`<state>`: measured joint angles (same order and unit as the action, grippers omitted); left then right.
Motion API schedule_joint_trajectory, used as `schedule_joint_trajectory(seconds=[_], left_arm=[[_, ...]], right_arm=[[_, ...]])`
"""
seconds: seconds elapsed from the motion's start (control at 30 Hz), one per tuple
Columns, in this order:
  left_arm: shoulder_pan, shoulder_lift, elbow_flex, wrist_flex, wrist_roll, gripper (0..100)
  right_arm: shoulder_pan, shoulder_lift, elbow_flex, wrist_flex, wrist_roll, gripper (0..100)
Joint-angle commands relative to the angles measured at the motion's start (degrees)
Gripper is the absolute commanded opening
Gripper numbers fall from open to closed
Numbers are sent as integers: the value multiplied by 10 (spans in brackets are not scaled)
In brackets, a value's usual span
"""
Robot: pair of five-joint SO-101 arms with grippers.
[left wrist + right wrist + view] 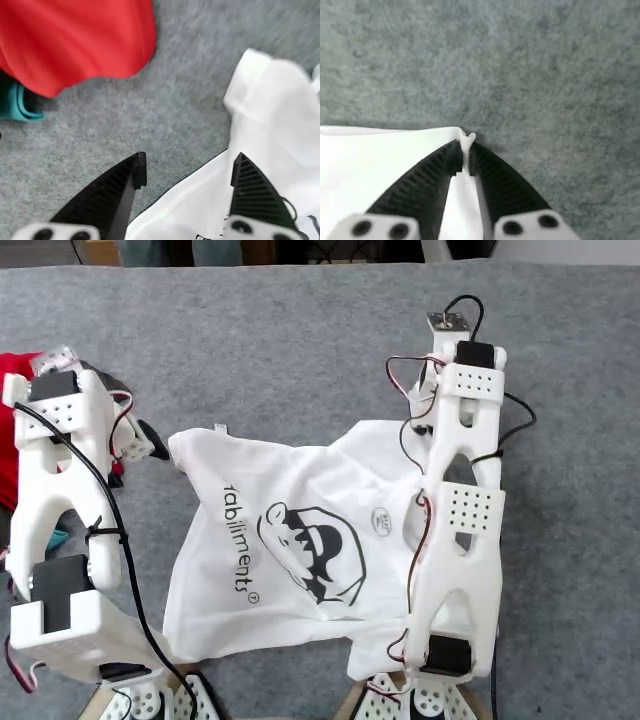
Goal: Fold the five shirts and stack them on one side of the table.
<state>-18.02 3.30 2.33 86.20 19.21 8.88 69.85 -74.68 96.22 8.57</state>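
High: white shirt [290,480] lies unfolded mid-table [300,340].
Left wrist: my left gripper [190,165] is apart over its edge, with the red shirt [75,40] and teal cloth [20,102] beside it.
Right wrist: right gripper [465,155] is clamped on its corner.
Most folding looks left to do.

Red shirt [75,40] just beside left pincer [190,162]

End effector [190,156] spread wide, white shirt [280,125], red shirt [75,40]
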Motion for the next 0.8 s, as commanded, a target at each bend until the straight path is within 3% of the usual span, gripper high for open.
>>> schedule_joint_trajectory(seconds=[0.0, 0.2, 0.37, 0.77], left_arm=[[7, -19, -66, 3, 38, 288], [80, 4, -105, -25, 101, 288], [157, 91, -163, -31, 128, 288], [240, 438, -611, -19, 234, 287]], right_arm=[[48, -6, -60, -2, 8, 14], [159, -2, -76, -27, 144, 14], [203, -2, -75, -51, 156, 14], [188, 33, -81, -67, 159, 14]])
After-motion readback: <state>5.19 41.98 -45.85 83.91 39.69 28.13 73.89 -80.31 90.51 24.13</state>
